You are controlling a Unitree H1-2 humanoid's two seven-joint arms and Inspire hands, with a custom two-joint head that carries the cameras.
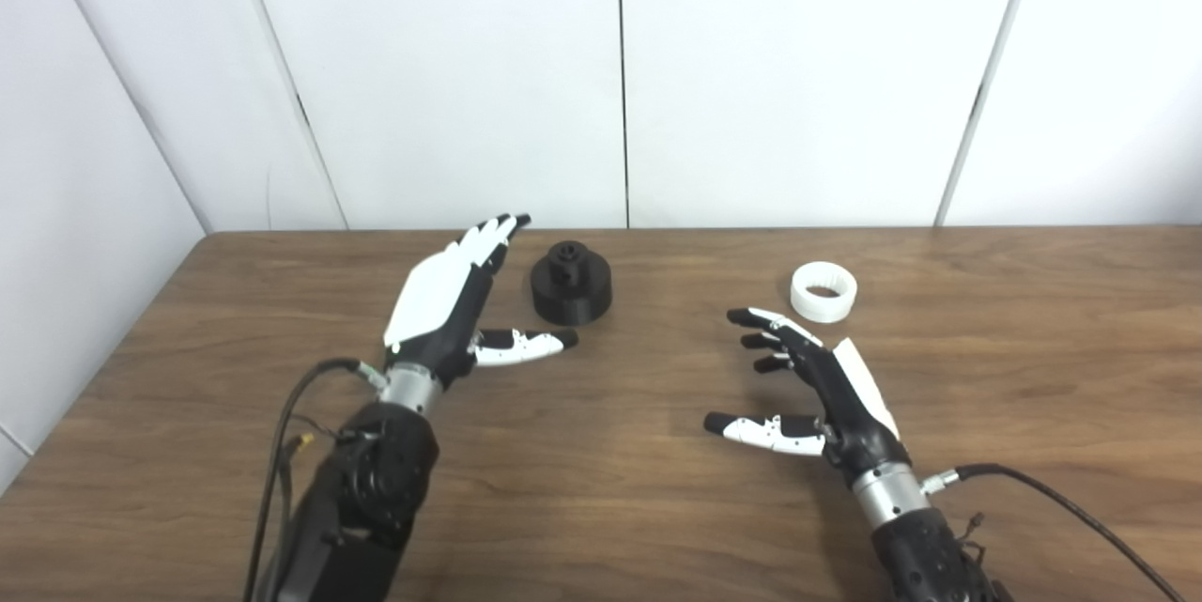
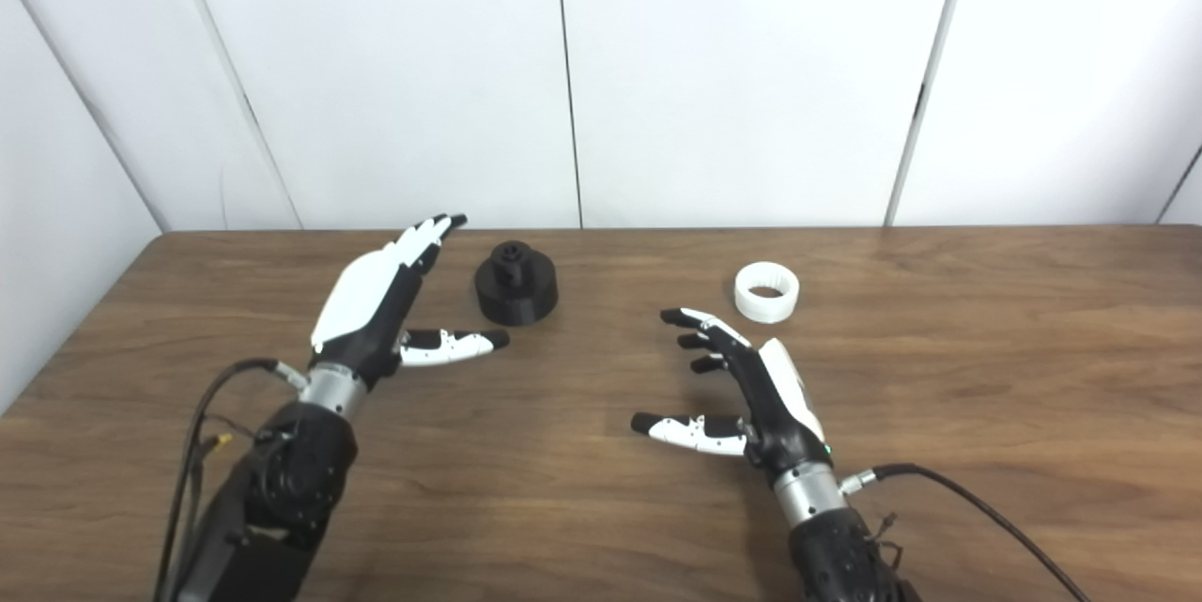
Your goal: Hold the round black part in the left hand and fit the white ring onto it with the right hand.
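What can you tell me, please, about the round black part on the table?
The round black part is a squat, matte black cylinder with a narrower raised hub on top, and the hub has a hole in its middle. It looks like plastic. It stands upright on the wooden table, toward the back. The left robot hand is open just beside it, fingers stretched past its left side and thumb in front, not gripping it. Contact cannot be judged.

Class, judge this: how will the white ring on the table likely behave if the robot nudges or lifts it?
The white ring lies flat, hole up, so it would probably slide, not roll. It looks hollow and thin-walled, likely light. It holds its round shape unaided, so probably stiff.
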